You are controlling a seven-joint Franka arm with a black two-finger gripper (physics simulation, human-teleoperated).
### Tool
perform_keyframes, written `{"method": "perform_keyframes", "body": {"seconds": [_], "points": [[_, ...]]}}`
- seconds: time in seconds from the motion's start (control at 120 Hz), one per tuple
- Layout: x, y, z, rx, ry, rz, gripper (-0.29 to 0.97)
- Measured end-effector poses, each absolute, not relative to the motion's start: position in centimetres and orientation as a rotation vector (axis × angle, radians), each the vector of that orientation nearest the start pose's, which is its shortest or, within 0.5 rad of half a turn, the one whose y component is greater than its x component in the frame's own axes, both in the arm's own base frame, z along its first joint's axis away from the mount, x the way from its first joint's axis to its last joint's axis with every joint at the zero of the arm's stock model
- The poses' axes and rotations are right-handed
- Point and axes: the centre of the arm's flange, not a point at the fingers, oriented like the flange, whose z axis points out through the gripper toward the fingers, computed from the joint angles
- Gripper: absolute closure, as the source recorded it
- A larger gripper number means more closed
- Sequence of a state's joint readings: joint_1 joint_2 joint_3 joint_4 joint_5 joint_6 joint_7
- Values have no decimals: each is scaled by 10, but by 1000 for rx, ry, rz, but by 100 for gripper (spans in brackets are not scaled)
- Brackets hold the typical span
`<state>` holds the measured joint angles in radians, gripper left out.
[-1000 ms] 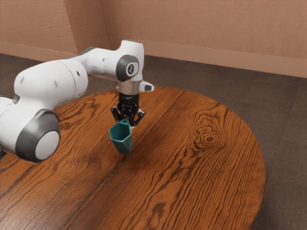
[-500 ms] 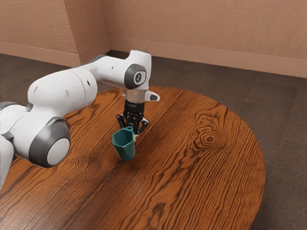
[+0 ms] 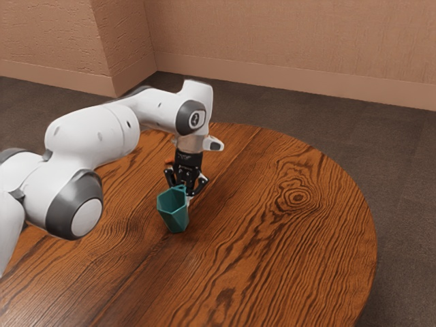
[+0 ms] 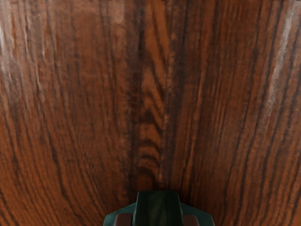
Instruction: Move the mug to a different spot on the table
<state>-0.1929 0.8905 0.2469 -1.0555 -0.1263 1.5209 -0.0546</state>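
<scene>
On the left half of the round wooden table (image 3: 286, 225) in the exterior view, the teal mug (image 3: 173, 210) sits slightly tilted, base at or just above the surface; contact cannot be confirmed. The black jaws grip its handle from above, set narrow, one finger on each side.

Tally off my feed: I count one mug (image 3: 174, 212), teal. One tabletop (image 3: 293, 231), round, dark wood grain. One arm (image 3: 95, 136), white with grey joints, carrying one pair of black jaws. One carpeted floor (image 3: 388, 143).
</scene>
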Motion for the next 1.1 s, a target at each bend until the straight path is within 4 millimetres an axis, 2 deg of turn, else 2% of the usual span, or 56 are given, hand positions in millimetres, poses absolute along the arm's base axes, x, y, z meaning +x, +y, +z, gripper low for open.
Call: {"method": "perform_keyframes", "body": {"seconds": [0.125,0.225,0.458,0.55,0.725,0.883,0.95,1.017,1.05,1.1], "points": [[723,-30,276,-3000,-106,600,76],[724,-32,275,-3009,-96,588,71],[727,-34,275,-3037,-75,557,33],[729,-35,277,-3048,-62,538,21],[734,-43,287,-3081,-14,467,9],[739,-40,294,-3091,27,405,5],[741,-36,304,-3088,56,360,3],[741,-35,326,-3090,96,297,2],[738,-35,342,-3096,116,262,2],[732,-33,378,-3110,144,189,2]]}}
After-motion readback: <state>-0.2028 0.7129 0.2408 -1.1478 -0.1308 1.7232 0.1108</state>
